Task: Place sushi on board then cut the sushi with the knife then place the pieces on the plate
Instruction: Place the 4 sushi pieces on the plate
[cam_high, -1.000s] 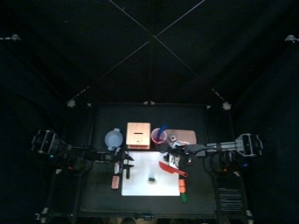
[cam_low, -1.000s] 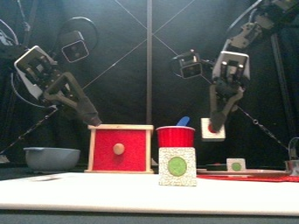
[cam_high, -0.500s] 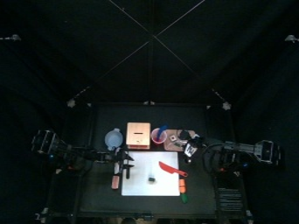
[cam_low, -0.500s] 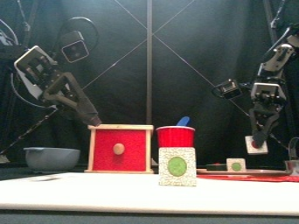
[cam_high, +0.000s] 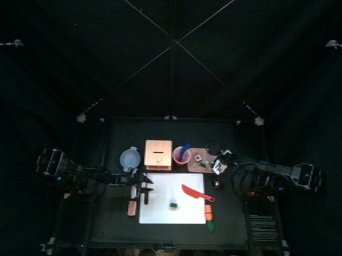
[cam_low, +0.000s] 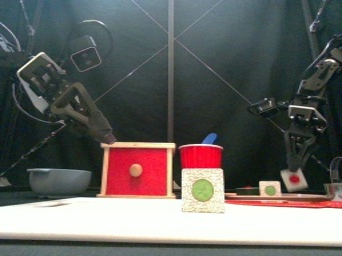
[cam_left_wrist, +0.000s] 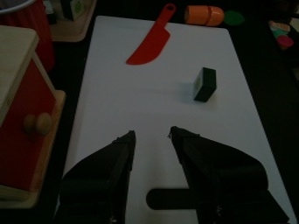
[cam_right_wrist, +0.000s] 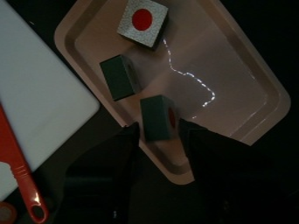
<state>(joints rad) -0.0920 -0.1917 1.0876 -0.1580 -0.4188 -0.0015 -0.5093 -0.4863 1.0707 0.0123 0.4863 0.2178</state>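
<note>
We are seeing the right gripper (cam_low: 295, 170) hanging low over the flat pink plastic tray (cam_right_wrist: 233, 79) at the desk's right side, jaws opening around a dark green toy sushi slice (cam_low: 294, 181) with a red-dotted white face. A red-dotted slice (cam_right_wrist: 142, 19) and a dark slice (cam_right_wrist: 117, 77) are lying in the tray. A green sushi block (cam_left_wrist: 207, 85) is standing on the white cutting board (cam_left_wrist: 140, 114), apart from the red toy knife (cam_left_wrist: 152, 44). The left gripper (cam_left_wrist: 152, 144) is hovering over the board's left part, jaws apart.

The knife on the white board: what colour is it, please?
The knife is red, clearest in the left wrist view.
</note>
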